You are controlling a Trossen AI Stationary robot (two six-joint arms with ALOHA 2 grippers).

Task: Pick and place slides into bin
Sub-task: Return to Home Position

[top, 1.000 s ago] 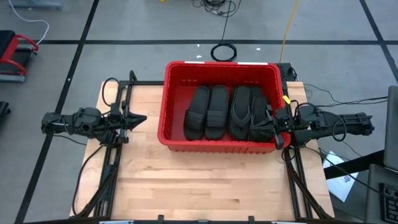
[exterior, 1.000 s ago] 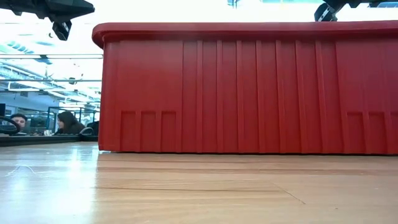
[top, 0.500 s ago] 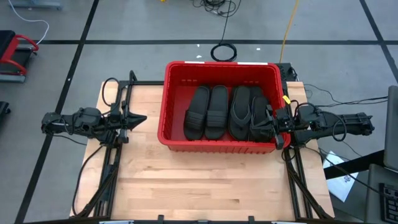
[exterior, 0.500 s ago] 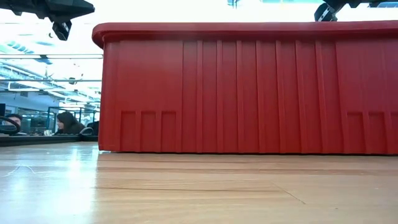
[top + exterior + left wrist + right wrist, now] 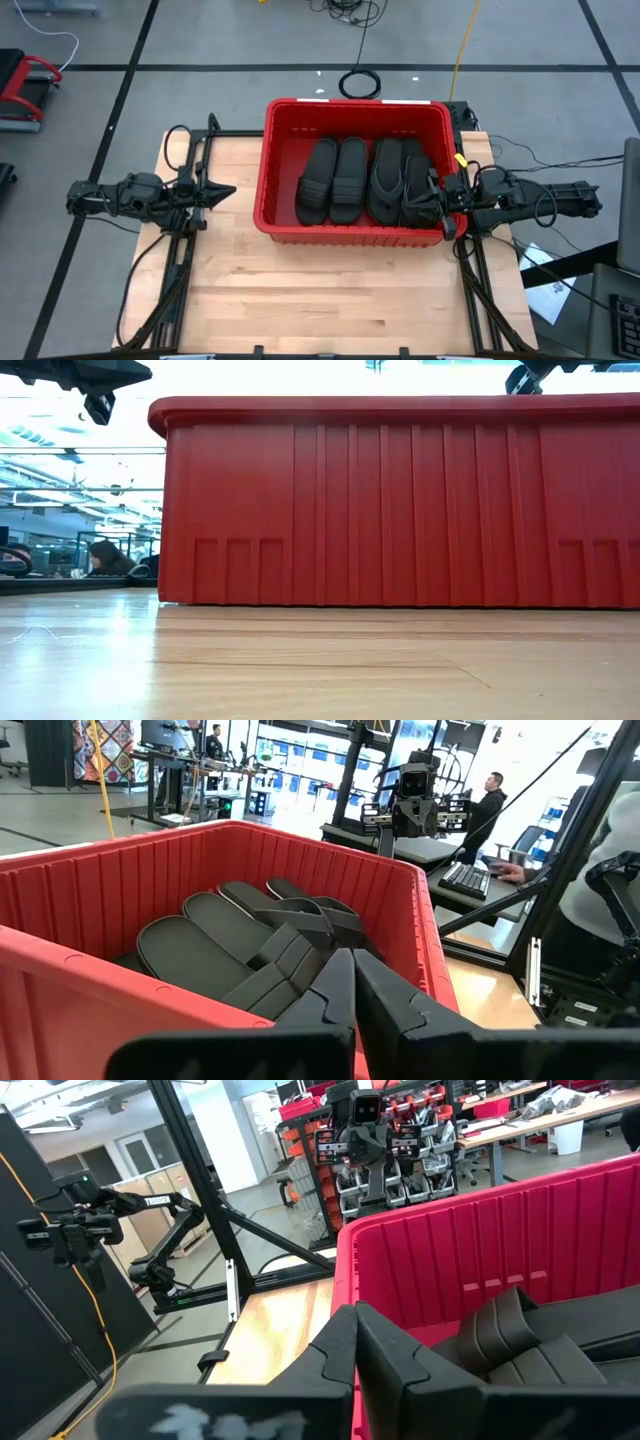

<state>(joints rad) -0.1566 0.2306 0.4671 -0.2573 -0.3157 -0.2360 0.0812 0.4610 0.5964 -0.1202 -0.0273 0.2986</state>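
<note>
The red bin (image 5: 272, 170) stands on the wooden table at the far middle. Several black slides (image 5: 345, 180) lie side by side on its floor; they also show in the left wrist view (image 5: 250, 935) and the right wrist view (image 5: 520, 1335). My left gripper (image 5: 228, 190) is shut and empty, left of the bin, above the table. My right gripper (image 5: 436, 200) is shut and empty at the bin's right wall, above the rightmost slide (image 5: 418, 190).
The bin's near wall (image 5: 400, 510) fills the low view. Bare table top (image 5: 330, 300) lies between the bin and the near edge. Cables (image 5: 360, 82) lie on the floor behind the table. People sit in the room beyond (image 5: 105, 555).
</note>
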